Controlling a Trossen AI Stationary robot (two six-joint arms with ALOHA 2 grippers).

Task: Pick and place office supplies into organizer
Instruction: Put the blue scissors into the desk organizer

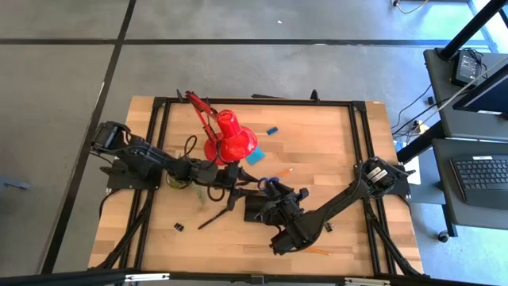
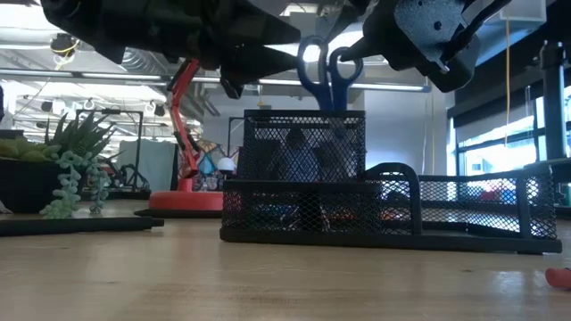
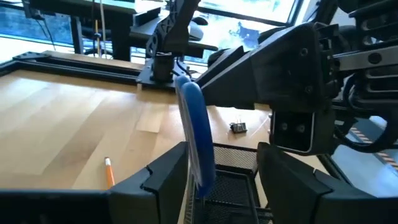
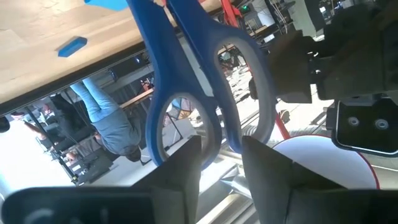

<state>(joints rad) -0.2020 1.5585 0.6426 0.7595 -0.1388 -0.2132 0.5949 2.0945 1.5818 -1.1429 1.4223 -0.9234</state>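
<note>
Wooden bench under bright lab windows, and all the action sits at the black mesh organizer (image 2: 384,209). Nearest it, the blue-handled scissors (image 2: 327,71) stand handles-up in the organizer's tall cup, loops poking clear above the rim. The right gripper (image 4: 221,163) is right at those loops, fingers parted with one handle loop sitting between them, not clamped as far as I can judge. The left gripper (image 3: 221,177) comes in from the lamp side, its fingers either side of a blue handle edge; whether it is pinching or just bracketing, I cannot tell. My read: the scissors are being seated, so the smart play is a straight lift away, no sideways drag that could tip the cup. Further from the organizer, tiny binder clips (image 1: 178,228) and an orange pencil (image 1: 319,251) wait on the bench. Beyond, past the red lamp (image 1: 230,139), lie the light-blue note pad (image 1: 255,156) and the small blue eraser (image 1: 272,129).
</note>
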